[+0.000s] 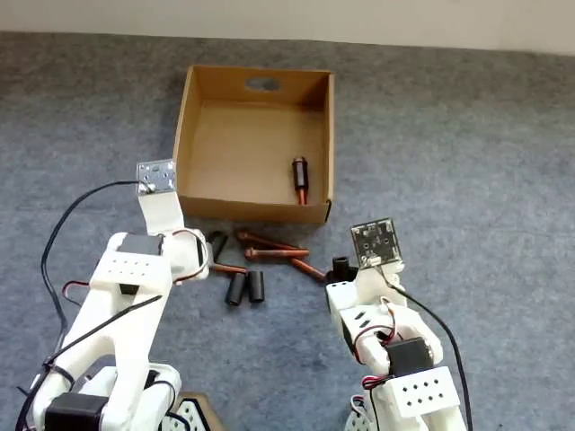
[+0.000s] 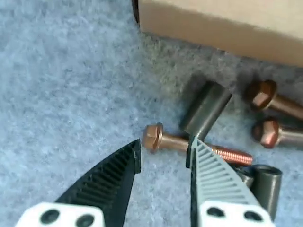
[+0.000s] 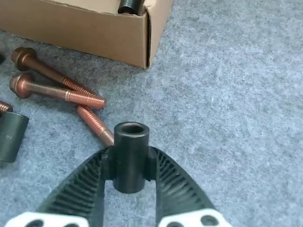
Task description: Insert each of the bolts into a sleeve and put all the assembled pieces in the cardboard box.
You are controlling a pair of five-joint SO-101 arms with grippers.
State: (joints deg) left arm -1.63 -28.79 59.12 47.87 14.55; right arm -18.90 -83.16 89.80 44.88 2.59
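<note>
Straddling copper-coloured flanged metal bolt (image 2: 177, 143) on grey carpet (image 2: 57, 85) with left gripper (image 2: 164, 143), jaws spread apart. Lying loose just beside: more bolts (image 1: 269, 254), three black cylindrical sleeves (image 1: 235, 288). Resting inside brown cardboard box (image 1: 184, 153), near right wall: one assembled piece (image 1: 299, 180). Clamped upright in right gripper (image 3: 129, 156): black sleeve (image 3: 130, 137).

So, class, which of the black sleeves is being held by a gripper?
The sleeve clamped between the fingers of the right gripper. The other loose sleeves lie on their sides on the carpet among the bolts, and none of them is gripped.
</note>
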